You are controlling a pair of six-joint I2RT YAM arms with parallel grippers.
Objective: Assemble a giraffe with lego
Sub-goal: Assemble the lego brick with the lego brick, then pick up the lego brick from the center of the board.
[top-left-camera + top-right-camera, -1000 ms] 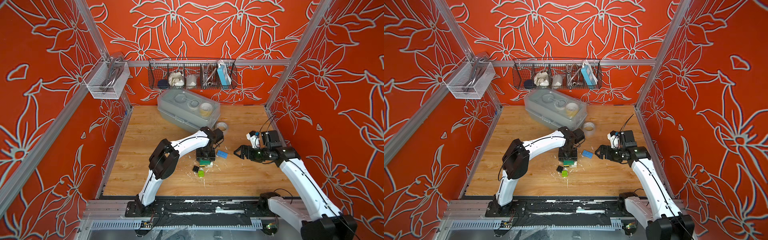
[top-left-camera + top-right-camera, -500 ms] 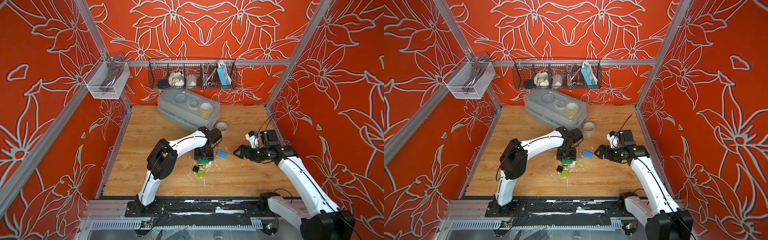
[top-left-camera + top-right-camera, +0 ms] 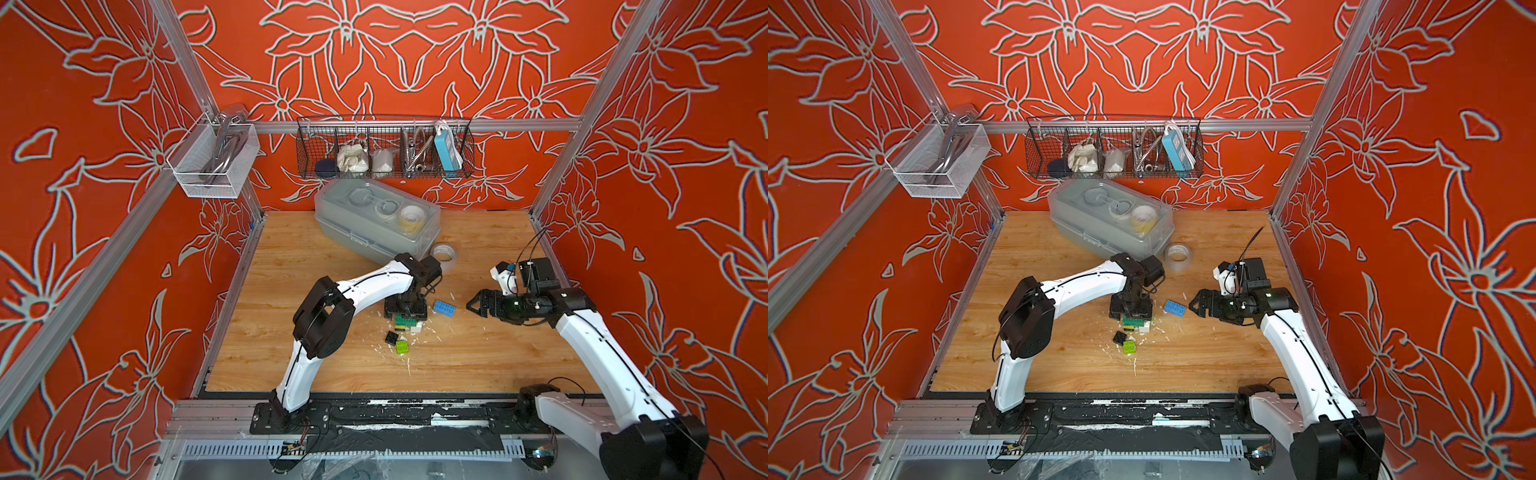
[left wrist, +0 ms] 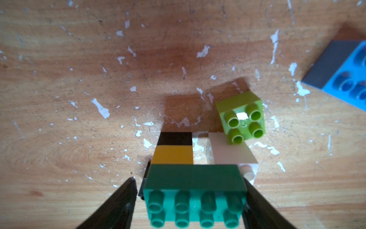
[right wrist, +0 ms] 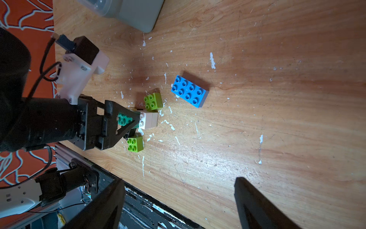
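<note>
Glossy plastic blue brick [image 5: 189, 91], scuffed wooden tabletop [image 5: 277, 123]

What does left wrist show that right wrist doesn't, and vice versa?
Left wrist only: the black-and-yellow leg under the dark green brick. Right wrist only: the open right gripper, a second lime brick, the grey container. Both: the left gripper astride the dark green brick, the white leg, the lime brick beside it, the blue brick (cropped in left wrist).

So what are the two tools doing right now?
Left tool: open, straddling the dark green long plastic brick.
Right tool: open, empty.
</note>
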